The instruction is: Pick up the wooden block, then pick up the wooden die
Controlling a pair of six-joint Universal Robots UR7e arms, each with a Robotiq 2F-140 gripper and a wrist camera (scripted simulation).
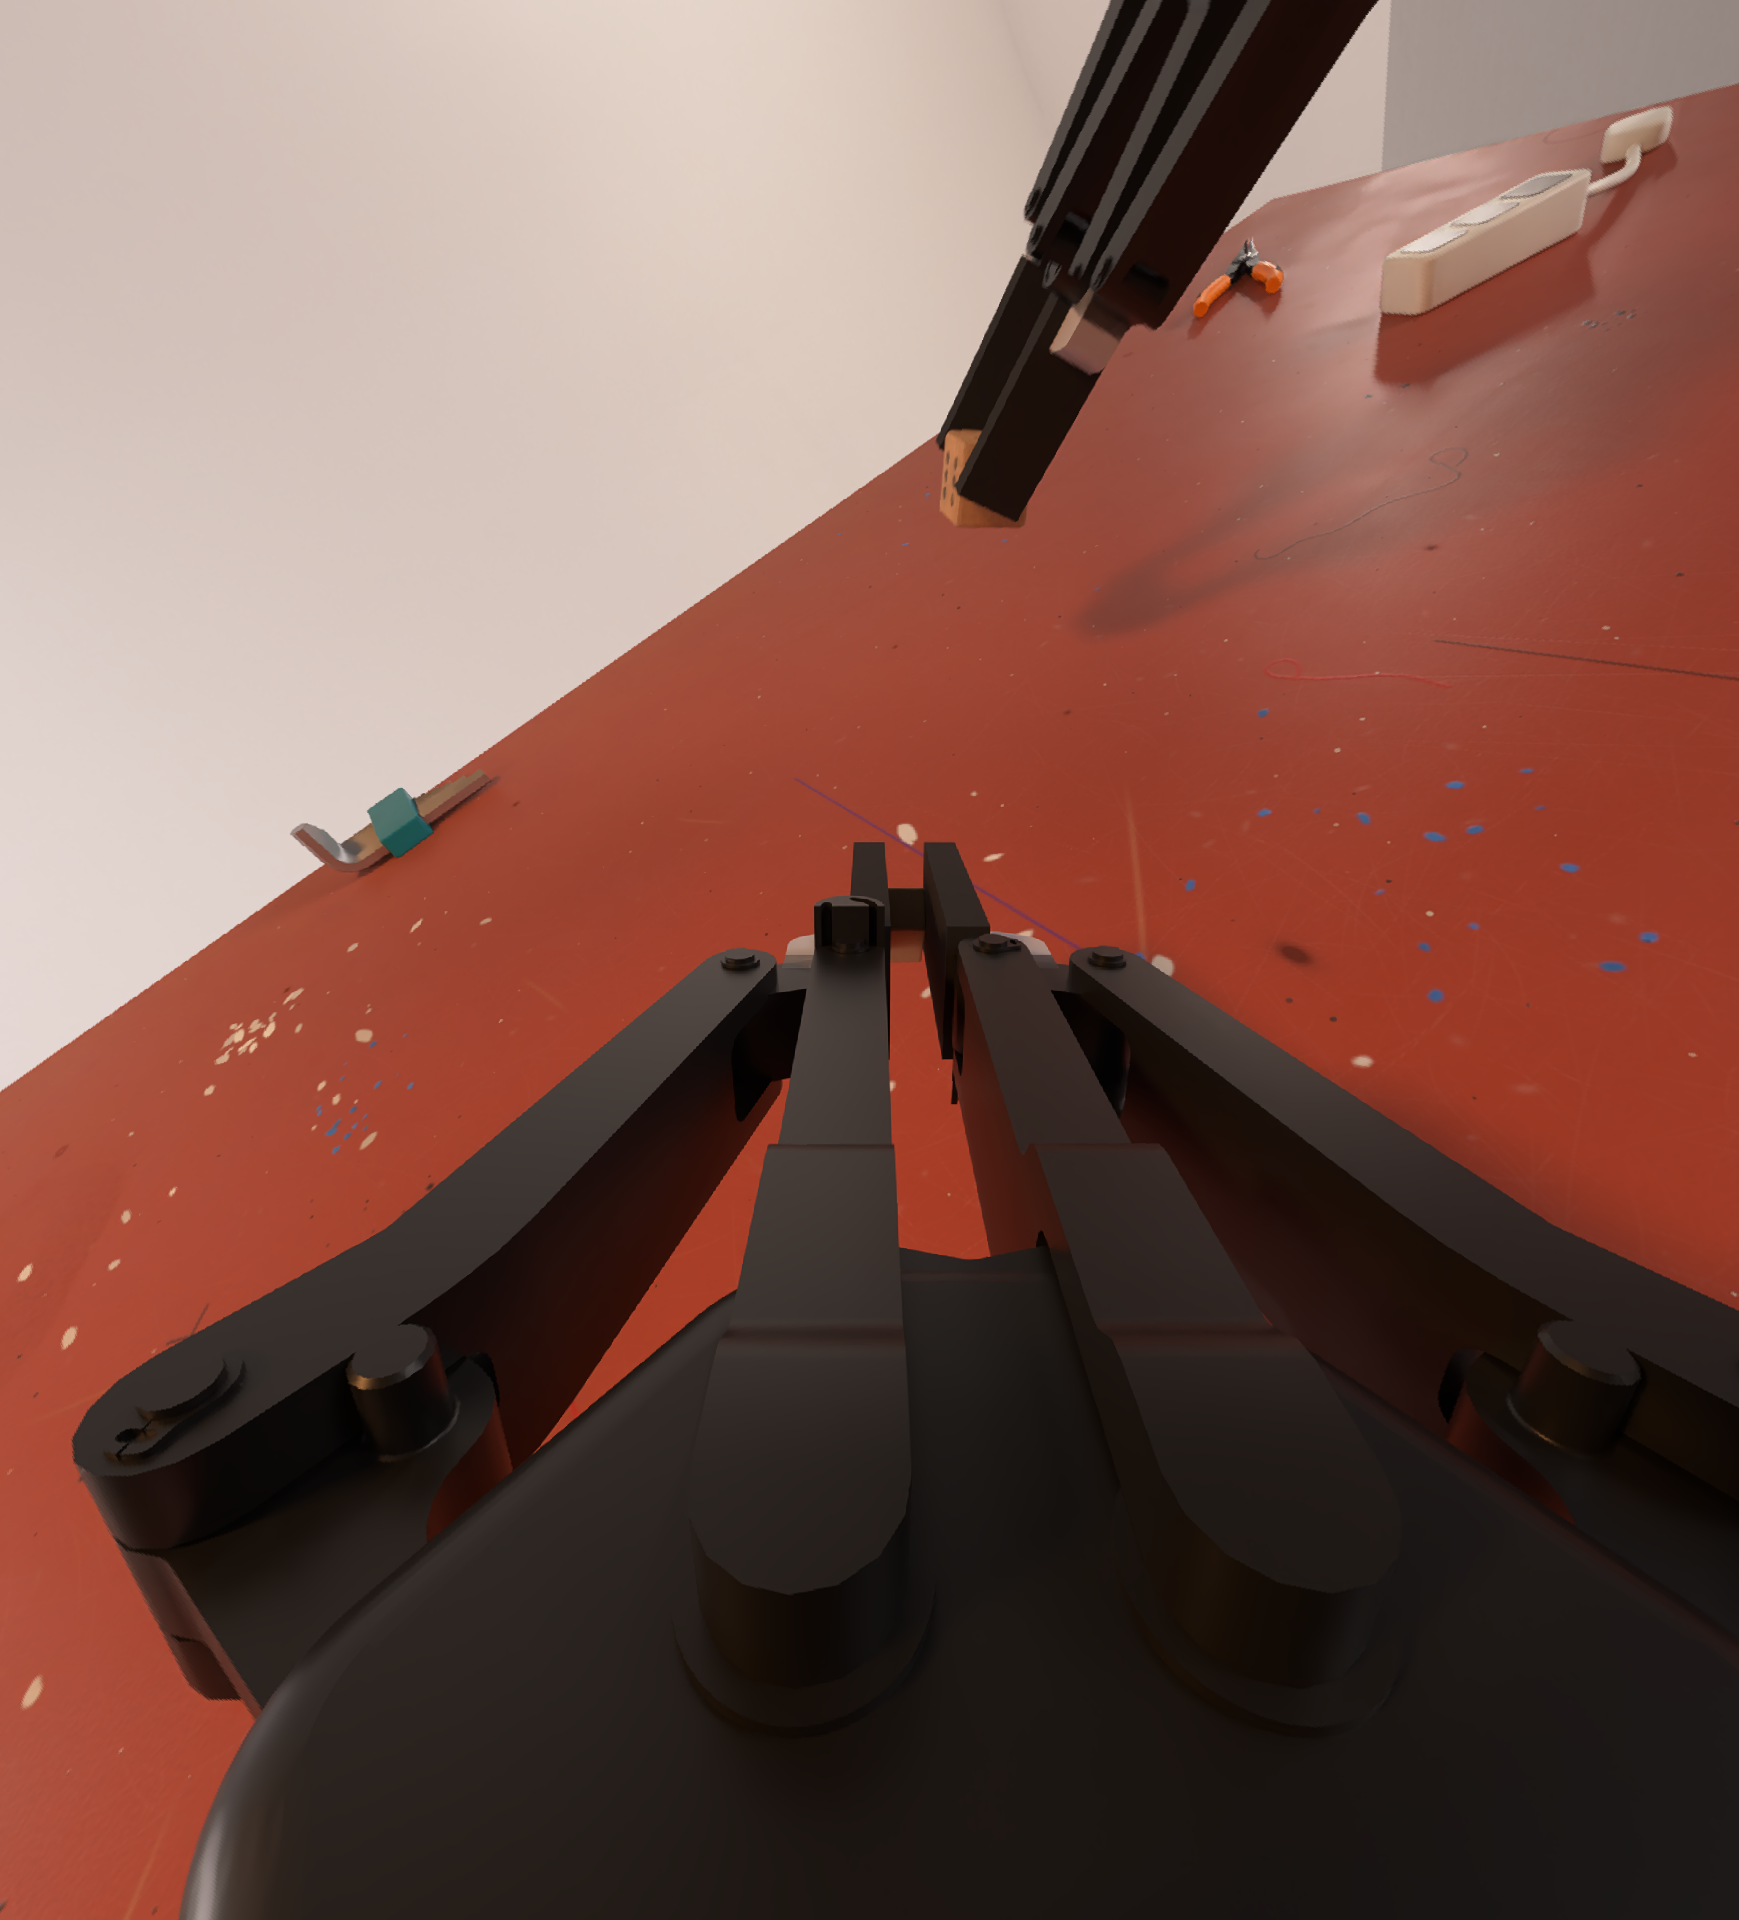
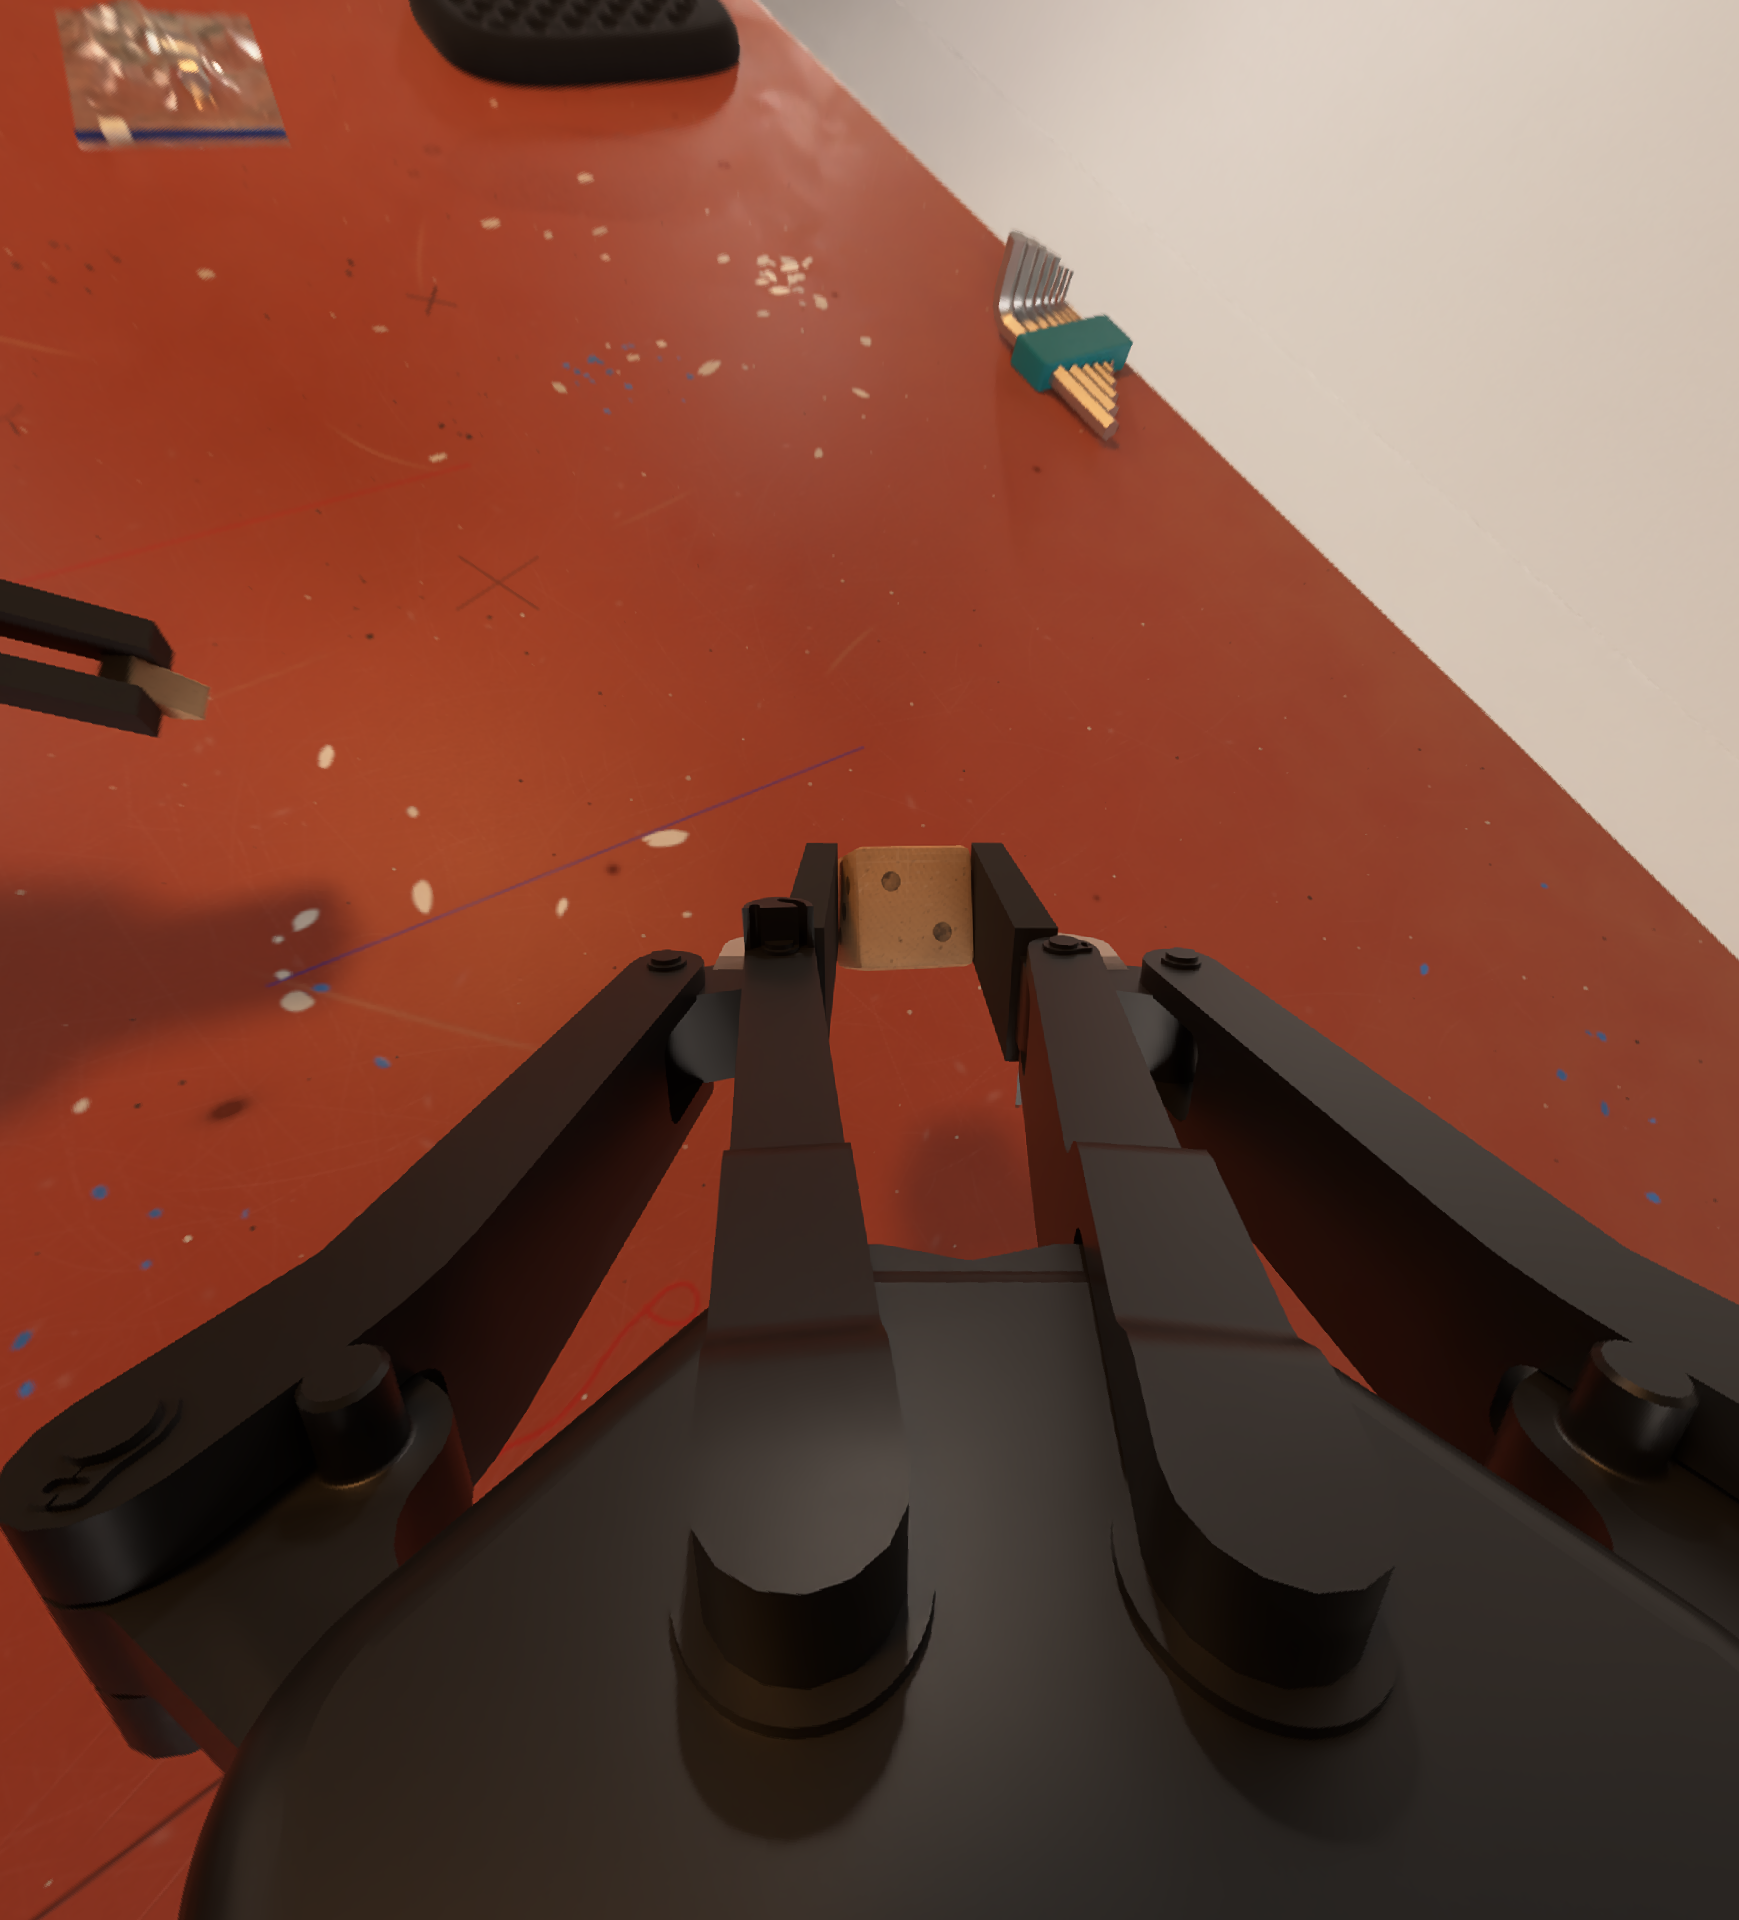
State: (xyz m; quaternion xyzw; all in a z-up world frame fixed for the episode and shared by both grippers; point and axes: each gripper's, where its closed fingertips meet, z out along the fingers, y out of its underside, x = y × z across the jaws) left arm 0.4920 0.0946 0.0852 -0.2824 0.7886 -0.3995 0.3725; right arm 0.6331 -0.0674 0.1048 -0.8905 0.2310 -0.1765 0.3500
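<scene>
Both arms are over the red table, and both are loaded. The right gripper has its two fingers pinched onto the wooden die, pale tan, two dark pips facing the camera. From the left wrist view that die shows at the tips of the far gripper, lifted clear of the surface, its shadow smeared on the table well below.

The left gripper is nearly closed, with a slim pale piece wedged between the pads: the wooden block, though only a sliver shows from here. The right wrist view gives it better, the block poking out light-coloured past the dark fingertips at the left edge.

Around them: a hex key set in a teal holder near the table's edge, orange-handled pliers, a cream power strip, a clear zip bag of small parts and a black textured object cut by the frame.
</scene>
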